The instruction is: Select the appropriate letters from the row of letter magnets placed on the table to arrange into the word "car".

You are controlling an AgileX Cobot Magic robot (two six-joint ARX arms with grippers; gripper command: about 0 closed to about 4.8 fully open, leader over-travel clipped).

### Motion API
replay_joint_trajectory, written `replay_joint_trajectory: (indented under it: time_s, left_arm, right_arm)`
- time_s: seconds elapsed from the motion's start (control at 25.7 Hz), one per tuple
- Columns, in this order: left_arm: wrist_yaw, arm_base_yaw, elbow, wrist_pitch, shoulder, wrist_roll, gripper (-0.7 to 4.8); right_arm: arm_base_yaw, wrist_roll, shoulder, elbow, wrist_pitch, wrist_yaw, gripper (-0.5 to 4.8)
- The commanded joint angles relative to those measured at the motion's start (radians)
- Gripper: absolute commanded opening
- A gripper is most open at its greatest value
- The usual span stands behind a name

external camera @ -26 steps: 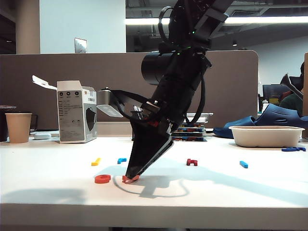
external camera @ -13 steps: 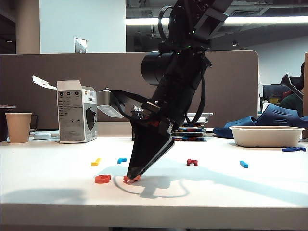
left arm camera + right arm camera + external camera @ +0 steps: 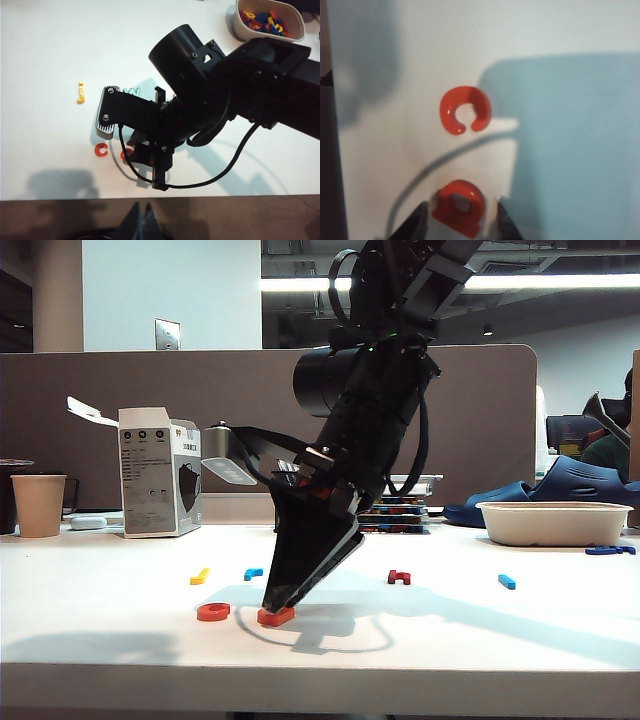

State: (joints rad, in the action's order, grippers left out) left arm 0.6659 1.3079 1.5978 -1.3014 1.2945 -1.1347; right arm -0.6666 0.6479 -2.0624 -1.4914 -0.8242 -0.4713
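Observation:
Two orange-red letters lie side by side near the table's (image 3: 120, 640) front edge: a "c" (image 3: 213, 612) (image 3: 465, 110) (image 3: 101, 149) and an "a" (image 3: 277, 616) (image 3: 459, 207). My right gripper (image 3: 274, 604) (image 3: 460, 225) points steeply down over the "a", open, with a finger on each side and a small gap to both. A small bright blue hooked letter (image 3: 253, 573) lies farther back. My left gripper (image 3: 142, 220) hangs shut beyond the table's front edge, holding nothing. It does not show in the exterior view.
More letter magnets lie in the back row: yellow (image 3: 200, 576) (image 3: 80, 92), dark red (image 3: 399, 577) and a blue bar (image 3: 507, 582). A white bowl (image 3: 550, 523) (image 3: 239, 22) of spare letters stands back right. A paper cup (image 3: 38, 505) and a box (image 3: 158, 485) stand back left.
My right gripper's fingers have spread apart and let go of the "a", which was pinched and tilted and now lies flat beside the "c". The arm itself has hardly moved.

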Motion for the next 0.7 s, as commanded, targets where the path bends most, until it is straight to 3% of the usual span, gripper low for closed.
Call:
replay_joint_trajectory:
  time_s: [0.04, 0.7]
  left_arm:
    - [0.008, 0.000, 0.004, 0.002, -0.002, 0.001, -0.05]
    - [0.008, 0.000, 0.004, 0.002, -0.002, 0.001, -0.05]
  right_arm:
    - [0.000, -0.001, -0.006, 0.003, -0.017, 0.045, 1.71]
    - [0.000, 0.007, -0.006, -0.002, -0.003, 0.069, 1.71]
